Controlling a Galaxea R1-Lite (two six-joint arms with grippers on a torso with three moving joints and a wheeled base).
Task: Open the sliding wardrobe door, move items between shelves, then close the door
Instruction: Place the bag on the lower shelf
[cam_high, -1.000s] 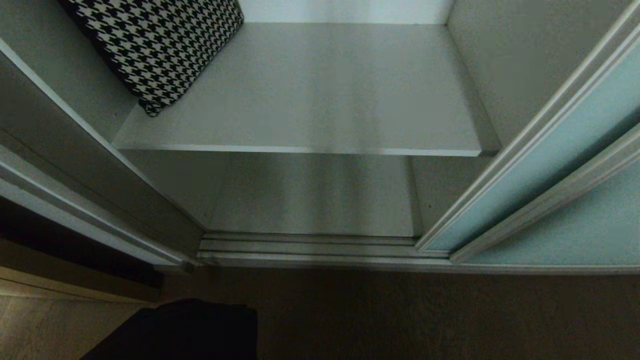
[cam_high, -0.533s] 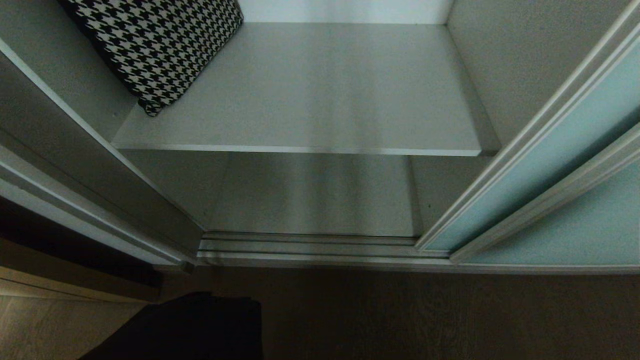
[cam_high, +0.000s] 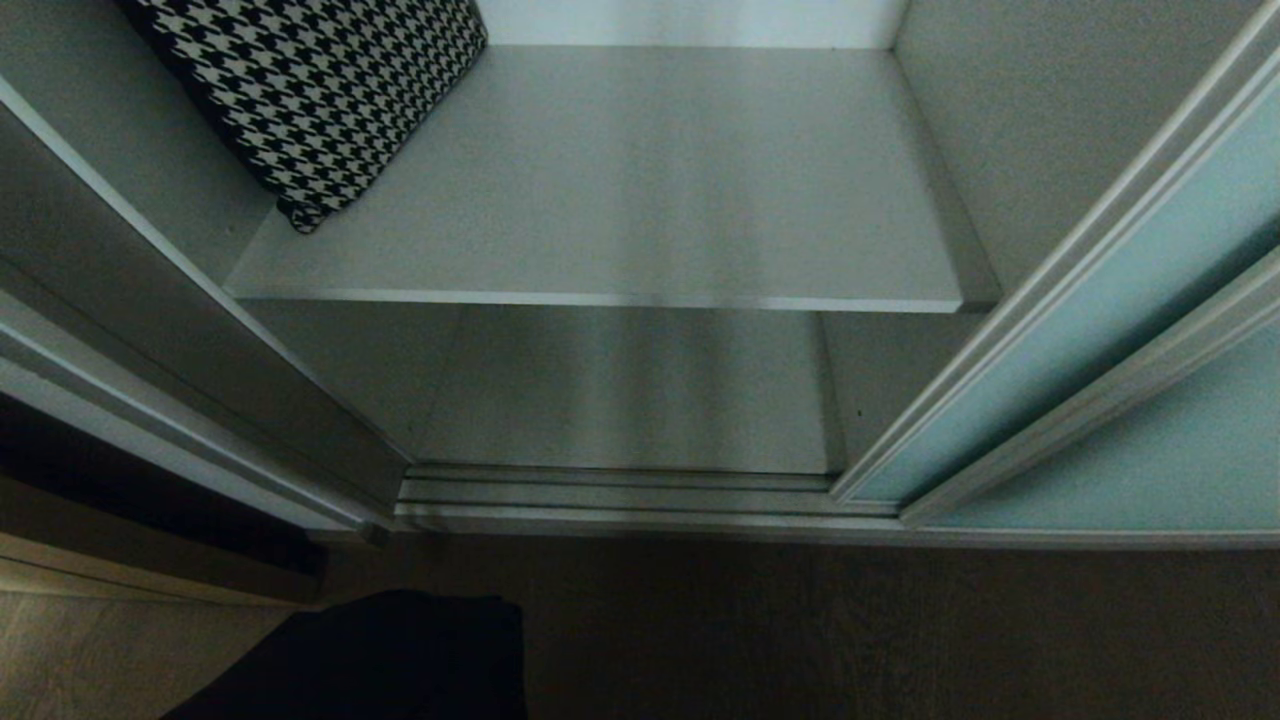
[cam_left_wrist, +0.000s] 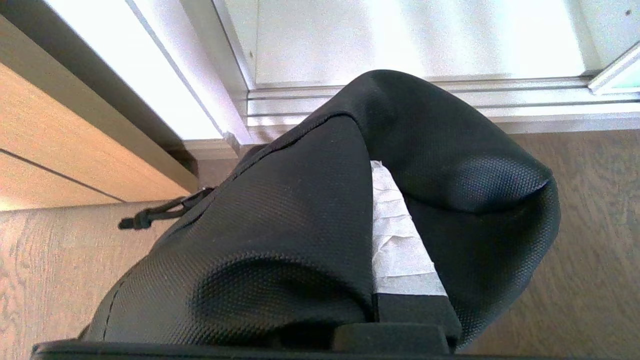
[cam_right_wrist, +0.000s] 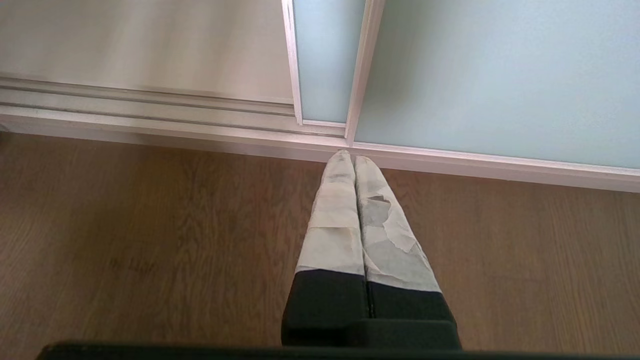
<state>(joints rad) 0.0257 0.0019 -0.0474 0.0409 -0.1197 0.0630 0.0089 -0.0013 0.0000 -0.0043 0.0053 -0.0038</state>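
There are two shelves: the upper shelf (cam_high: 640, 180) and one lower shelf (cam_high: 630, 390) under it. One houndstooth cushion (cam_high: 310, 90) lies on the upper shelf. One black garment (cam_left_wrist: 310, 225) is seen. Two glass door panels (cam_right_wrist: 325, 55) (cam_right_wrist: 500, 75) stand beside the shelves.

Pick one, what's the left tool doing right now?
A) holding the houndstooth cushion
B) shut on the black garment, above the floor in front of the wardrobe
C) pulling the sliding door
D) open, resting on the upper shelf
B: in the left wrist view the left tool is shut on the black garment, whose cloth drapes around its taped finger, above the wood floor before the wardrobe track.
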